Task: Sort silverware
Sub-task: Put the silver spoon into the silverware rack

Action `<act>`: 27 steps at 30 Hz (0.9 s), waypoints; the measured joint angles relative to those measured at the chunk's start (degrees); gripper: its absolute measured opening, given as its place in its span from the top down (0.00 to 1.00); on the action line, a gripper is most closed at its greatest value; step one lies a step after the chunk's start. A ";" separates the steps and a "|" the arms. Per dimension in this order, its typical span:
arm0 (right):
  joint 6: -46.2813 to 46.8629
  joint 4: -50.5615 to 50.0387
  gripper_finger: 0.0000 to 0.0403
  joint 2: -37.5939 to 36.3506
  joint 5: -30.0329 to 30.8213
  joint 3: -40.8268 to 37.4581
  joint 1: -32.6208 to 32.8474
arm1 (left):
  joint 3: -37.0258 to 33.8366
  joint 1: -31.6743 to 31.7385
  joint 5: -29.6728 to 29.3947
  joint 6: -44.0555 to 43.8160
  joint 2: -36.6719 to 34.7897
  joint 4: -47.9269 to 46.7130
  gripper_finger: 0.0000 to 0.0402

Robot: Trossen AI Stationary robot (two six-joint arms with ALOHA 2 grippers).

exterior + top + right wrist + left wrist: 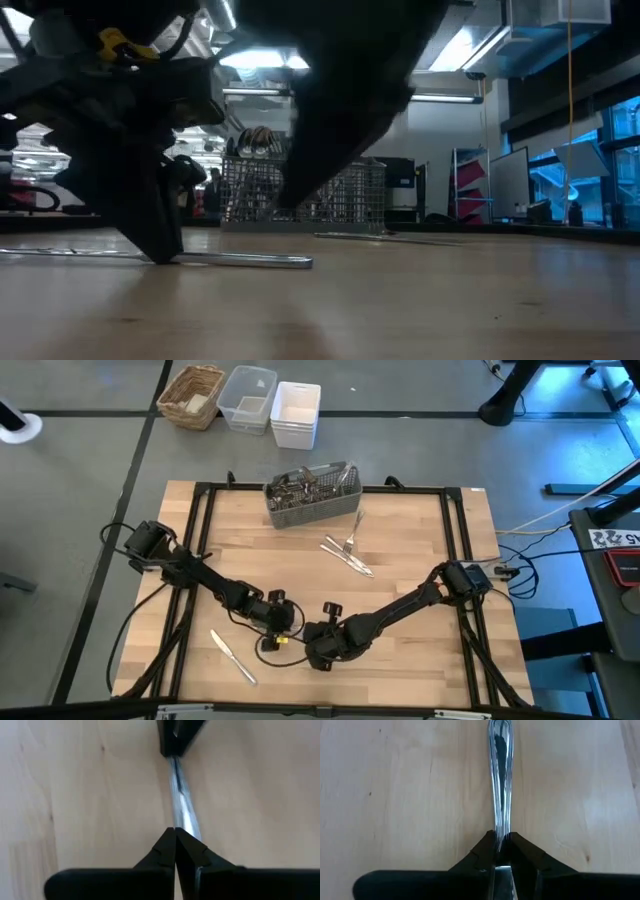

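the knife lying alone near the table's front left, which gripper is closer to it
Left. The left gripper sits just right of the knife, shut on another utensil. The right gripper is farther right, past the left one.

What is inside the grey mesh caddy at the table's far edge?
The caddy holds a jumble of silverware, handles poking above its rim. Piece types and counts cannot be told; lower parts are hidden by the mesh and each other.
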 joint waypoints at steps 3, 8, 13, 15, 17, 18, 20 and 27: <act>-0.05 -7.94 0.99 -0.32 0.95 3.34 0.16 | -0.02 1.04 0.08 0.00 -0.34 0.61 0.91; -0.08 -19.37 0.99 -0.39 3.26 8.11 0.16 | -0.01 3.02 -0.91 0.03 -0.75 1.01 0.92; -0.07 -28.08 0.99 -0.41 5.95 12.23 0.16 | 0.00 4.70 -1.22 0.04 -0.97 1.00 0.91; -0.08 -30.78 0.99 -0.43 6.44 13.62 0.16 | 0.00 5.32 -1.12 0.04 -1.01 1.09 0.91; -0.15 -33.64 0.99 -0.37 7.10 15.27 0.16 | 0.00 5.90 -0.19 0.04 -1.05 1.37 0.92; -0.15 -34.64 0.99 -0.39 7.51 16.04 0.16 | 0.00 6.21 0.40 0.04 -1.05 1.58 0.92; -0.17 -36.92 0.99 -0.47 8.05 17.29 0.16 | 0.00 6.75 1.40 -0.52 -1.08 1.84 0.91; -0.17 -41.12 0.99 -1.53 9.55 18.82 0.18 | 0.04 8.96 5.62 -3.17 -1.16 2.11 0.91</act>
